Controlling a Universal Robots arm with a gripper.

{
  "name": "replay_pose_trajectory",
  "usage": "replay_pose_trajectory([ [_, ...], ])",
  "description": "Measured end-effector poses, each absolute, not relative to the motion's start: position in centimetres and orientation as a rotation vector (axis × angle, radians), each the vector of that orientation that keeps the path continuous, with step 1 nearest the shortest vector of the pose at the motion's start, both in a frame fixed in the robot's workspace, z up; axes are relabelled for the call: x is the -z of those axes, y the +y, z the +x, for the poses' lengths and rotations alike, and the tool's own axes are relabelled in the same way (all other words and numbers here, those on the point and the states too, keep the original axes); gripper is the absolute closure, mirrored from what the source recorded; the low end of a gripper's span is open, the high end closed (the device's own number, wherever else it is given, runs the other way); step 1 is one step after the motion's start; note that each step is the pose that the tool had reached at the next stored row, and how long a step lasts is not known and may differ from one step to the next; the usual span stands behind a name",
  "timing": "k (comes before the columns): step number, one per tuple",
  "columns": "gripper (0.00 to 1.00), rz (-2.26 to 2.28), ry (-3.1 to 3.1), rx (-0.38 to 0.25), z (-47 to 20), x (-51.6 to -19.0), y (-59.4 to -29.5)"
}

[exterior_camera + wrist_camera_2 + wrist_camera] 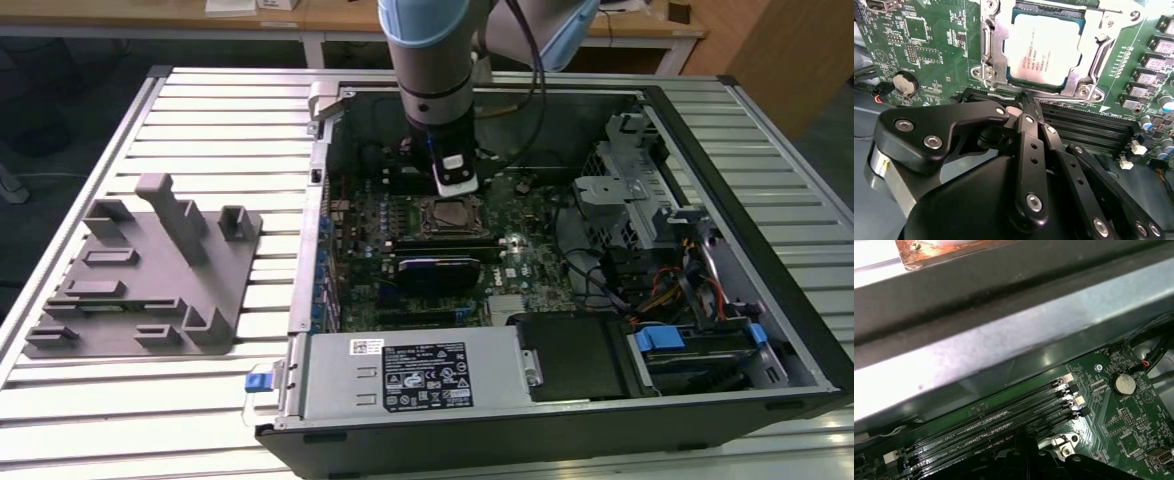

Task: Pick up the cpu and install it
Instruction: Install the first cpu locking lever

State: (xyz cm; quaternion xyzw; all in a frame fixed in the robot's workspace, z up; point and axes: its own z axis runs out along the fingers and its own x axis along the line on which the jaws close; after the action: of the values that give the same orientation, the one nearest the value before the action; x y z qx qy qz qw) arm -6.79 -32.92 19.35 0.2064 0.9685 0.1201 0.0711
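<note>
Broadly, a slatted metal surface (200,110) carries an open computer case (747,200) lying on its side, with a grey moulded tray (140,280) with upright posts well apart from it toward the exterior view's left. Inside the case lies the green motherboard (534,250), and the arm (434,60) reaches down into it from above. In the second wrist view, the black claw (1030,104) hangs just above the memory slots (1079,122), its fingertips pressed together with nothing between them. Just beyond those tips sits the socket frame (1094,40), and the cpu (1046,47) lies flat inside it, silver top up. A round coin battery (905,85) sits on the board beside the socket, and it shows too in the first wrist view (1124,384).
</note>
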Motion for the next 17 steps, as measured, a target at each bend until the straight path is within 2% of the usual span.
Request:
replay_pose_trajectory([
  [17, 0.89, 0.624, 2.908, -0.359, -6.8, -19.16, -32.93],
])
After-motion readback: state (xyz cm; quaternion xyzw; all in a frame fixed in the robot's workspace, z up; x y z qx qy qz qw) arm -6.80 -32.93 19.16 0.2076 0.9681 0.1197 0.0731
